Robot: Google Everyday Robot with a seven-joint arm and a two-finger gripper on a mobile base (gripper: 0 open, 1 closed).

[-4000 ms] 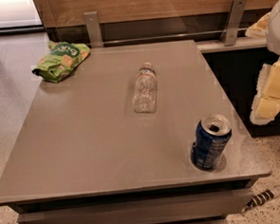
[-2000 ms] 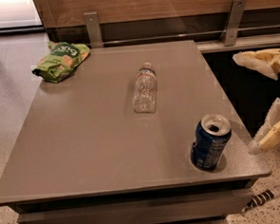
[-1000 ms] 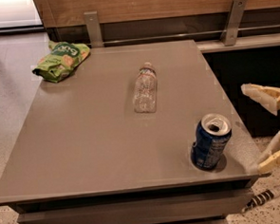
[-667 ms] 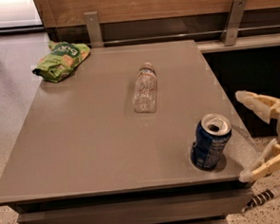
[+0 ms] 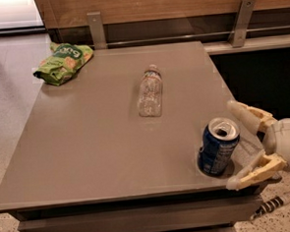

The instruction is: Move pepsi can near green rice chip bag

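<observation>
The pepsi can (image 5: 218, 146) stands upright near the table's front right corner, dark blue with a silver open top. The green rice chip bag (image 5: 62, 62) lies at the far left corner of the table, lime green and wrinkly. My gripper (image 5: 234, 144) comes in from the right at table height, open, with one pale finger (image 5: 248, 114) behind the can and the other finger (image 5: 254, 171) in front of it. The can sits just left of the fingertips, not held.
A clear plastic bottle (image 5: 149, 91) lies on its side in the middle of the grey table (image 5: 97, 140). A wooden wall with metal brackets (image 5: 96, 28) runs behind. The table's right edge drops off beside the can.
My gripper has come down from above the table's right side and moved left, so its open fingers now reach around the can. Can, bottle and bag have not moved.
</observation>
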